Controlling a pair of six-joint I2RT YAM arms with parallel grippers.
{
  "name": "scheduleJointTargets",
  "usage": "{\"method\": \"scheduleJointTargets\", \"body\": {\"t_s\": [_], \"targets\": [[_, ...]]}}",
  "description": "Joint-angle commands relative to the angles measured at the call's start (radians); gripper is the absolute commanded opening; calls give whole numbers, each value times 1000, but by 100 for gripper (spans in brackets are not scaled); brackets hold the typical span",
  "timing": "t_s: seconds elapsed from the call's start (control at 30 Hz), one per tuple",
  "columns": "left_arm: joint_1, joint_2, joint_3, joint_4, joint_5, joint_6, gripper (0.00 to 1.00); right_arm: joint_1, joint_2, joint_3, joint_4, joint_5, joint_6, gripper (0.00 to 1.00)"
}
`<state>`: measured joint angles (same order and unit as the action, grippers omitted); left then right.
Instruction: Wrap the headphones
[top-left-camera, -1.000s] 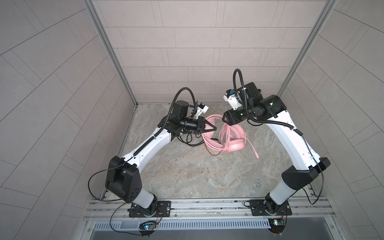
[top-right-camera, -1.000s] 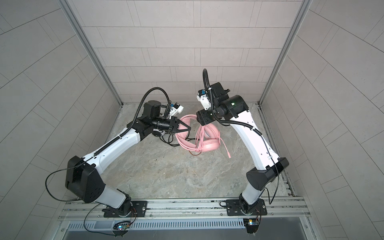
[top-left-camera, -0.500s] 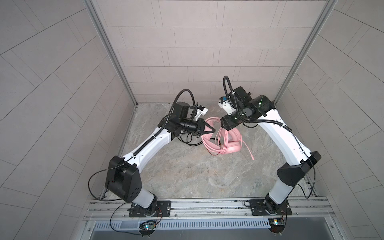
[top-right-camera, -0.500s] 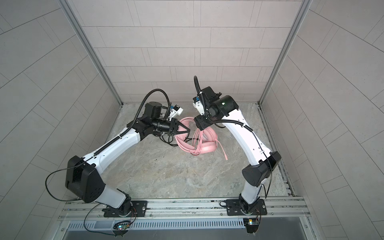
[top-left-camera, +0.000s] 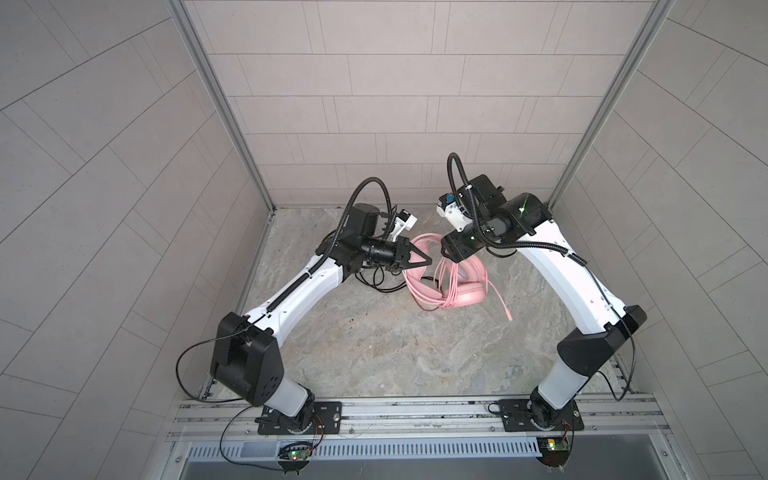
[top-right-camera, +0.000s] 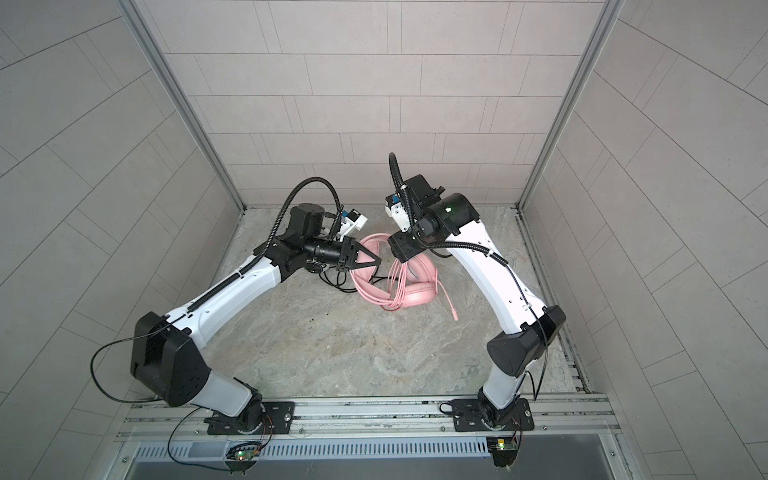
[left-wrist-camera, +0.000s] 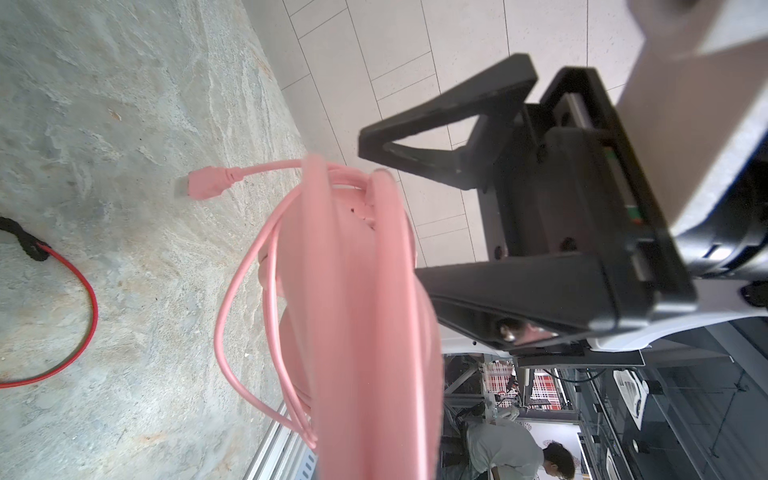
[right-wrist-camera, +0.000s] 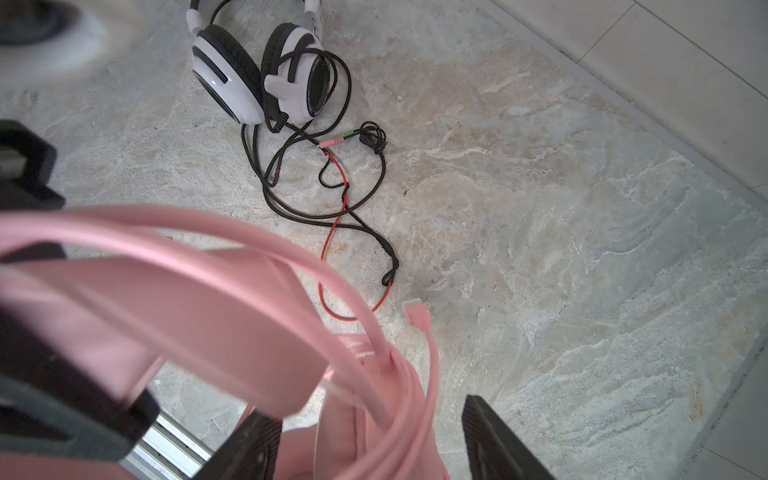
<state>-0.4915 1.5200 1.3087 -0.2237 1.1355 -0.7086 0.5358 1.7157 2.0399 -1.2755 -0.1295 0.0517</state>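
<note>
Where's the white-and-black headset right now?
The white-and-black headset lies on the tabletop, seen by the right wrist camera; in both top views the left arm hides it, left of the pink headset.

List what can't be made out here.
Right wrist view: headband of white-and-black headphones cut off by the edge; pink headphones blurred, too close.
Left wrist view: pink headphones blurred, too close.
Both top views: white-and-black headphones mostly under left arm; right gripper fingers under its wrist.
</note>
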Motion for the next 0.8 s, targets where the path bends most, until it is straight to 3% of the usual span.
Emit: {"method": "scheduleJointTargets", "body": {"t_s": [0.0, 0.13, 0.3, 0.43, 0.6, 0.77], "targets": [[-6, -58, 48, 74, 47, -3, 0, 0, 20, -35, 55, -5, 9, 67], [-4, -64, 45, 76, 50, -6, 0, -1, 16, -72, 99, 32, -1, 54], [-2, -55, 45, 73, 40, -5, 0, 1, 2, -88, 86, 101, -12, 24], [-2, -40, 41, 73, 17, 0, 0, -1, -14, -86, 66, 129, -21, 13], [2, -24, 54, 4, -31, 37, 36, -2, -8, -95, 44, 191, -35, 9], [12, -26, 103, -243, -121, 216, 64, -42, 16, -129, 39, 256, -21, 8]]}}
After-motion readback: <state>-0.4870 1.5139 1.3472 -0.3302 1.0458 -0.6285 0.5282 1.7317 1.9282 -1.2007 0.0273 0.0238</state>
